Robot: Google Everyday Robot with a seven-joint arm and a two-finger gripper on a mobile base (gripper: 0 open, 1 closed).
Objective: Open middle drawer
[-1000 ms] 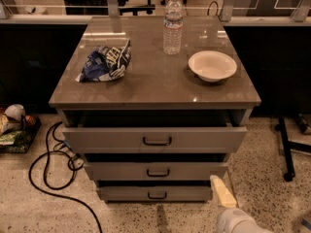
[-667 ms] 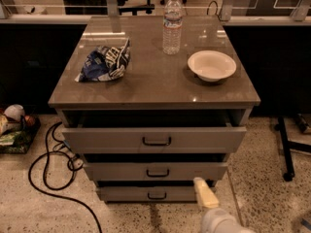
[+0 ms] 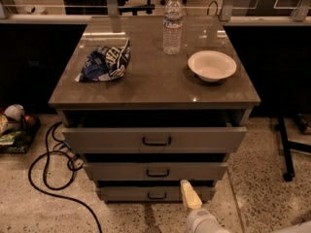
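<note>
Finding the middle drawer [image 3: 156, 166] sitting second in a stack of three grey-beige fronts, low in the centre of the view, wide and flat. Noting its small dark loop handle [image 3: 158, 173] lying at the middle of the front, untouched. Seeing a dark band running above the front, under the top drawer [image 3: 112, 140]; not being able to tell whether the middle one is standing out at all. Finding that top drawer jutting forward of the cabinet, showing a black gap behind its front. Spotting the bottom drawer [image 3: 121, 194] sitting just beneath, narrowest in appearance.

Catching the gripper [image 3: 187, 188] coming up from the lower edge, pale yellow at the tip and white behind, tilting up and to the left. Placing its tip just under the middle drawer's lower edge, right of the handle and in front of the bottom drawer's upper right part. Not being able to tell how wide it is standing, nor whether it is touching either front; seeing nothing in its hold.

Moving up to the glossy brown cabinet top [image 3: 155, 89]: a water bottle [image 3: 172, 25] standing upright near the back, a white bowl [image 3: 212, 65] resting to the right, a crumpled blue chip bag [image 3: 104, 62] lying to the left. Ending on the speckled floor [image 3: 257, 178], with a black cable [image 3: 43, 171] looping at the left.
</note>
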